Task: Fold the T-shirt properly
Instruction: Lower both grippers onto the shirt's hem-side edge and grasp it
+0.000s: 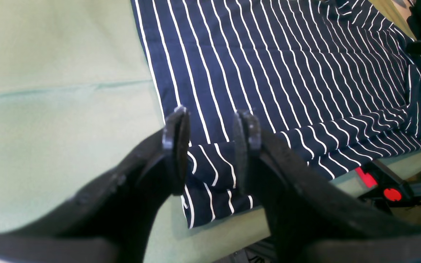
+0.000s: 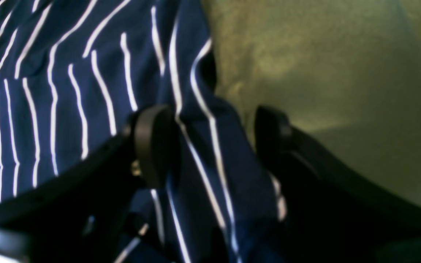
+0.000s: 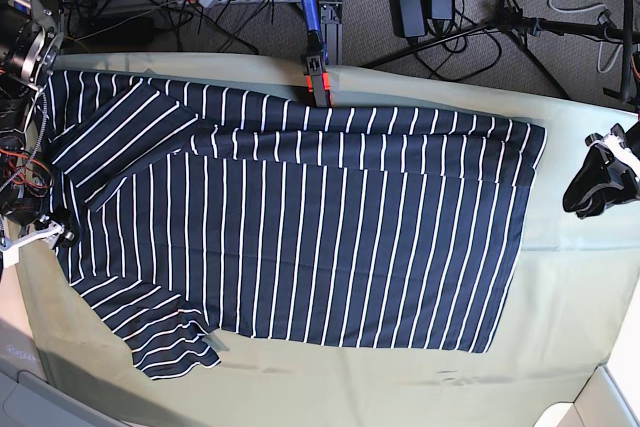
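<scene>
T-shirt (image 2: 210,153) between right jaws (parted)

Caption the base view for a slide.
Striped T-shirt spread flat on the green cloth, one sleeve folded in, both arms at the edges.

The T-shirt (image 3: 300,237) lies spread flat on the cloth (image 3: 570,287) that covers the table, filling most of it from the left edge across to the right. One sleeve (image 3: 165,342) lies at the near left corner, the other (image 3: 120,132) at the far left. A clamp (image 3: 316,82) sits at the far edge of the table, just behind the shirt. The left gripper (image 3: 600,187) hangs right of the shirt's hem, apart from it. The right gripper (image 2: 210,146) is at the shirt's left edge, with a fold of fabric between its parted jaws.
</scene>
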`<action>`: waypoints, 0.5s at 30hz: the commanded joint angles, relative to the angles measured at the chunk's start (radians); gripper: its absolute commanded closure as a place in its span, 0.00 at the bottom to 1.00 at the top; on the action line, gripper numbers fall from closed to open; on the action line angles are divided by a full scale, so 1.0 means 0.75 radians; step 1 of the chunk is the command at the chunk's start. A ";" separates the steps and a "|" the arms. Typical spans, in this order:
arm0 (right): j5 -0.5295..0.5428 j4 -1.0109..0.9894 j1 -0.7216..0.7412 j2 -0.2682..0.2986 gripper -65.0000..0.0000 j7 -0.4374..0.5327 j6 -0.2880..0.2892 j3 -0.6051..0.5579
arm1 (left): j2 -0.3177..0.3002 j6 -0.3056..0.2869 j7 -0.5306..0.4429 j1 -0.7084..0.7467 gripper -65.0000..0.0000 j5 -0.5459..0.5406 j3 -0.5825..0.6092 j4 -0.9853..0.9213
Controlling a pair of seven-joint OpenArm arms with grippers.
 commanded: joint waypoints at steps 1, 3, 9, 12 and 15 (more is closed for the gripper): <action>0.015 0.025 0.036 0.022 0.45 0.009 0.001 0.002 | -0.030 -0.011 -0.023 -0.011 0.63 -0.029 -0.012 0.021; 0.015 0.025 0.036 0.015 0.45 0.002 0.002 0.002 | -0.030 -0.011 -0.024 -0.011 0.63 -0.029 -0.012 0.021; 0.015 0.033 0.036 -0.029 0.45 -0.012 0.002 0.002 | -0.030 -0.011 -0.028 -0.011 0.63 -0.028 -0.012 0.021; 0.014 0.053 0.036 -0.048 0.45 -0.014 0.002 0.000 | -0.030 -0.011 -0.028 -0.011 0.63 -0.028 -0.012 0.021; 0.013 0.083 0.036 -0.068 0.45 -0.017 0.003 -0.001 | -0.030 -0.011 -0.028 -0.011 0.63 -0.028 -0.012 0.021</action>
